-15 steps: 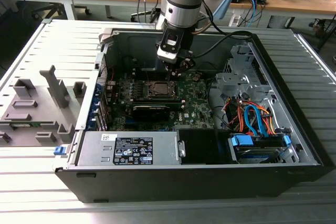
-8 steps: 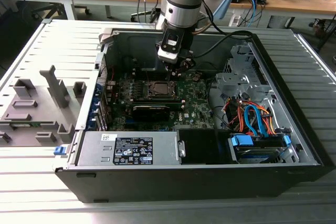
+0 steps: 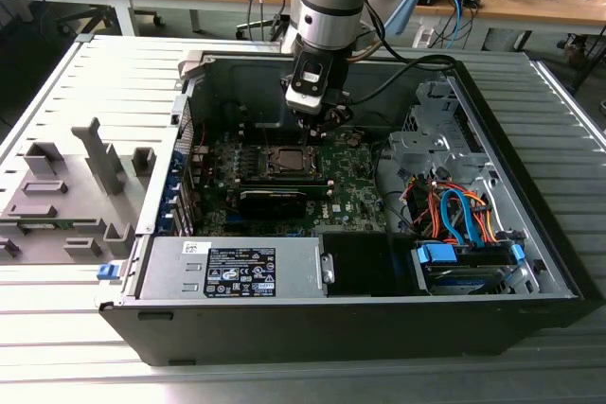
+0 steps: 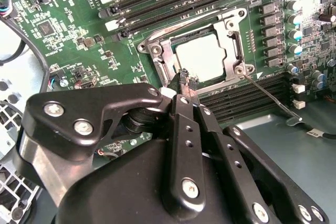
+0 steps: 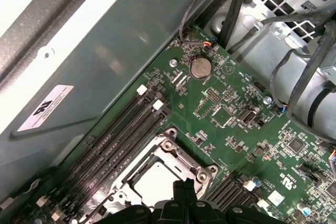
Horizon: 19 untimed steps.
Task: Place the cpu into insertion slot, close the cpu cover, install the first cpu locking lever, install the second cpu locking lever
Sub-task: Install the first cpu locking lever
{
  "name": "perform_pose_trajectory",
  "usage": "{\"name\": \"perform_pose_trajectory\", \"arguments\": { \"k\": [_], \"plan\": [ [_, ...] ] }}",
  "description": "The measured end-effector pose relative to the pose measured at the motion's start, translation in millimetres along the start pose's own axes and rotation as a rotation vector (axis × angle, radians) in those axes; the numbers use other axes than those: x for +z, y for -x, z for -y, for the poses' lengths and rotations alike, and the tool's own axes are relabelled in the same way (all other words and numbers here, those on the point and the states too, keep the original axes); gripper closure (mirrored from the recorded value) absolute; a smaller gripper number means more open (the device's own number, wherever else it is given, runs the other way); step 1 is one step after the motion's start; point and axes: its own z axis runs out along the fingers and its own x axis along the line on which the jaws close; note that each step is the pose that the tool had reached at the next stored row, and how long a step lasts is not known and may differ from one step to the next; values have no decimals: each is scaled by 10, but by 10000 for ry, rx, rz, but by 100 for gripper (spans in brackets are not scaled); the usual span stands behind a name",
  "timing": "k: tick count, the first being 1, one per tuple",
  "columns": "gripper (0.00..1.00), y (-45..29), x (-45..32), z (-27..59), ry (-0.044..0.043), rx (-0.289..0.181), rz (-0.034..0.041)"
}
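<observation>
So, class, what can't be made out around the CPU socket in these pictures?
1. Second wrist view: one edge of the cpu cover, hidden behind the gripper.
2. First wrist view: one side of the cpu, covered by the gripper.
3. Exterior view: the insertion slot, too small to tell whether it is latched.

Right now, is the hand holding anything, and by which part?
Nothing visibly held. In the second wrist view the hand is shut, tips together, at the edge of the cpu cover, with the cpu showing through its window.
</observation>
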Motion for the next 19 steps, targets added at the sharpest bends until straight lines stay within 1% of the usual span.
{"name": "perform_pose_trajectory", "arguments": {
  "k": [19],
  "plan": [
    [89, 0, 0, 0, -4, -321, 16]
  ]
}}
